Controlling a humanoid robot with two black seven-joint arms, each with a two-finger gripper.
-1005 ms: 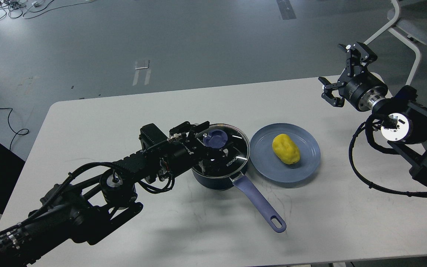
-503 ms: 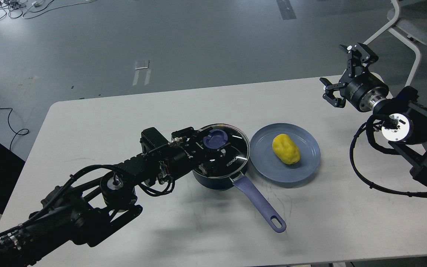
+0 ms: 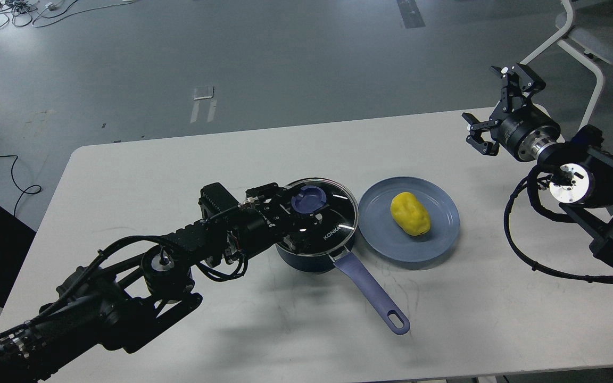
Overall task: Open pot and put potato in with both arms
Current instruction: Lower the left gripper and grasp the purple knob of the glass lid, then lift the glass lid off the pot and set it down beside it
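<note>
Pot (image 3: 314, 250) mid-table, glass lid (image 3: 333, 210) on, handle (image 3: 373, 292) pointing 5 o'clock. Left gripper (image 3: 306, 208) sits on the lid around its blue knob (image 3: 307, 200); fingers too dark, can't tell grip. Potato (image 3: 410, 214) on plate (image 3: 386, 239) at pot's 3 o'clock. Right gripper (image 3: 490, 109) up at 2 o'clock, jaws wide, holding nothing.
</note>
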